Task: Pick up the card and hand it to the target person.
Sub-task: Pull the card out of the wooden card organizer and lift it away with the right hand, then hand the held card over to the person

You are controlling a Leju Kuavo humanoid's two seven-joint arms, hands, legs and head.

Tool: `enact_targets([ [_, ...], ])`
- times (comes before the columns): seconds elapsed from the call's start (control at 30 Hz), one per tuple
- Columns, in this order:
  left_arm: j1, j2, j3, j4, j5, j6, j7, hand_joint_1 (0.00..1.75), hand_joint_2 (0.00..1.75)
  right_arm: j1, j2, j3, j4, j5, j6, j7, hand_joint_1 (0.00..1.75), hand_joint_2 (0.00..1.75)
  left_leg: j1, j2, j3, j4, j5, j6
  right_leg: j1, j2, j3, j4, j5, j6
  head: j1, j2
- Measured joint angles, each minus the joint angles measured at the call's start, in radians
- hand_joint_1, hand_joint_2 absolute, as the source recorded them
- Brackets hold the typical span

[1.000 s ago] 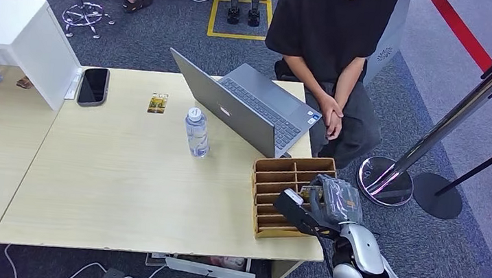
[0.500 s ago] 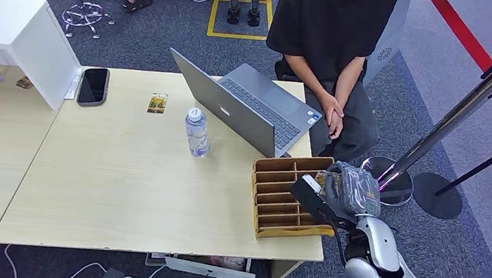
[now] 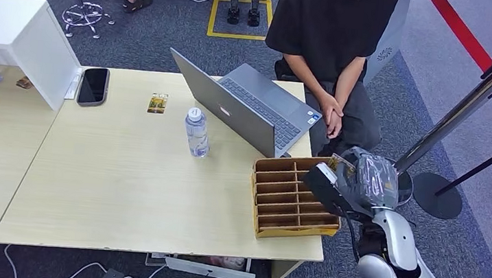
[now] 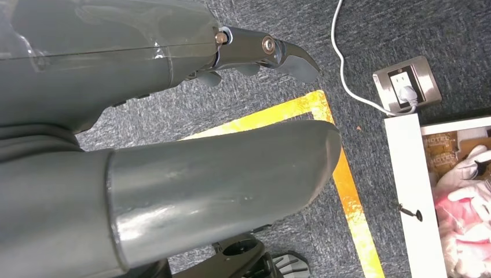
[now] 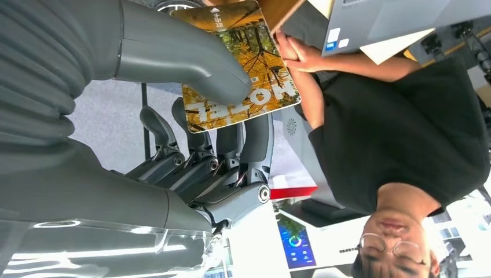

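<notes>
The yellow and orange picture card [image 5: 243,63] is partly hidden under the thick grey thumb of the right hand [image 5: 191,110], and its far end just fits inside the top edge of the right wrist view. In the head view the card [image 3: 341,165] is too small to read. The silver right hand [image 3: 356,185] covers a corner of the brown cardboard box with slots [image 3: 290,197]. The head of the person in the black shirt [image 3: 331,24] is cut off at the top of the head view. The open grey laptop [image 3: 246,111] has its screen turned away. The small yellow card on the pale wood desk [image 3: 157,103] is too tiny to read.

Autumn-leaf card [image 5: 240,63] pinched in right hand [image 5: 191,116].
</notes>
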Motion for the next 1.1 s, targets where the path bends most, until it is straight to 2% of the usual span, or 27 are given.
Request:
enact_targets([
  [0.4,0.0,0.0,0.0,0.0,-0.001,0.002,0.008,0.0,0.0,-0.003,-0.011,-0.061,-0.008,-0.032,-0.095,0.004,1.45,1.75,0.0,0.0,0.0,0.0,0.0,0.0,0.0,0.0,0.0,0.0,0.0,0.0,0.0,0.0],
  [0.73,-0.006,0.0,0.0,0.0,-0.024,-0.001,0.025,0.0,0.0,-0.02,-0.025,-0.139,0.0,0.073,-0.235,-0.011,1.45,1.75,0.0,0.0,0.0,0.0,0.0,0.0,0.0,0.0,0.0,0.0,0.0,0.0,0.0,0.0],
  [1.1,-0.013,-0.007,0.0,0.0,-0.037,-0.002,0.033,0.0,0.0,-0.022,-0.019,-0.166,0.051,0.162,-0.316,-0.066,1.42,1.75,0.0,0.0,0.0,0.0,0.0,0.0,0.0,0.0,0.0,0.0,0.0,0.0,0.0,0.0],
])
